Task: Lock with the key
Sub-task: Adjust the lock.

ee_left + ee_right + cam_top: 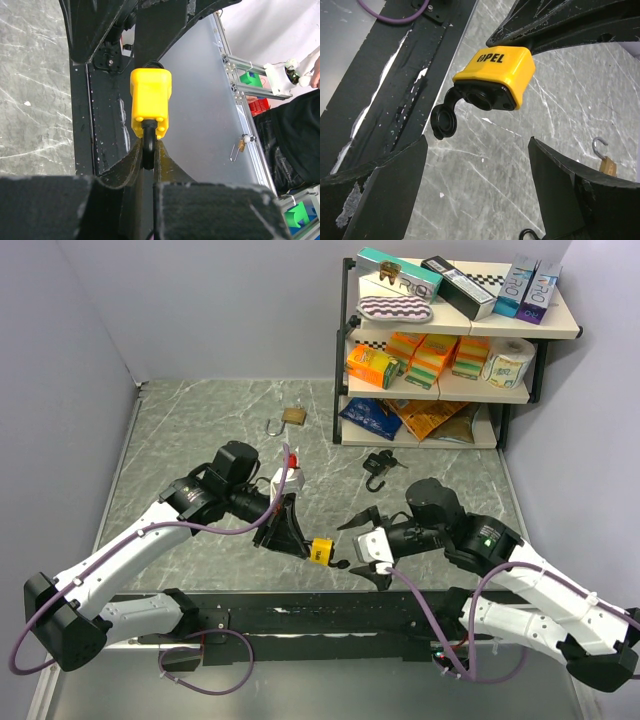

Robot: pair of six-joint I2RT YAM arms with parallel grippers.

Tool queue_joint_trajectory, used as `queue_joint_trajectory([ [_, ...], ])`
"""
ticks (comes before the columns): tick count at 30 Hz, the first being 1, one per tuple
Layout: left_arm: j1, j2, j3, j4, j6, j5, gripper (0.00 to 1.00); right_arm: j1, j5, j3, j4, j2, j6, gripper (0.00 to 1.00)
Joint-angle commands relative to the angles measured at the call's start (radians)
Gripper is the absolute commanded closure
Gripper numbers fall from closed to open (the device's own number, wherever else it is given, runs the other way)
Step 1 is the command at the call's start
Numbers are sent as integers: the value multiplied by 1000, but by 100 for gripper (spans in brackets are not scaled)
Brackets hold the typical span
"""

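A yellow padlock (320, 551) hangs well above the table, a little in from the near edge, held by its black shackle (148, 145). My left gripper (298, 540) is shut on that shackle, and the yellow body (151, 102) sticks out past the fingertips. In the right wrist view the padlock (495, 75) shows its keyhole face, with the black dust cap (443, 121) swung open. My right gripper (360, 548) stands open just right of the padlock with nothing between its fingers (395, 185). An open black padlock with keys (383, 462) in it lies on the table near the shelf.
A shelf (450, 340) with boxes and packets stands at the back right. A small brass padlock (293, 416) lies open at the far middle of the table and also shows as the brass padlock (606, 164) in the right wrist view. A black rail (320, 618) runs along the near edge.
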Motion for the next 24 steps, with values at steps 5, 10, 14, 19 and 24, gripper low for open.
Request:
queue_joint_trajectory([
  [5, -14, -7, 28, 56, 3, 65, 99, 20, -12, 56, 56, 25, 29, 15],
  [10, -15, -10, 14, 56, 5, 55, 99, 26, -41, 76, 77, 24, 81, 24],
  [14, -17, -8, 9, 68, 2, 49, 99, 26, -66, 85, 79, 22, 107, 27],
  [19, -22, -1, 12, 68, 0, 43, 99, 28, -78, 88, 79, 25, 113, 31],
  [24, -31, 2, 18, 72, 3, 46, 99, 34, -75, 85, 99, 36, 107, 37],
])
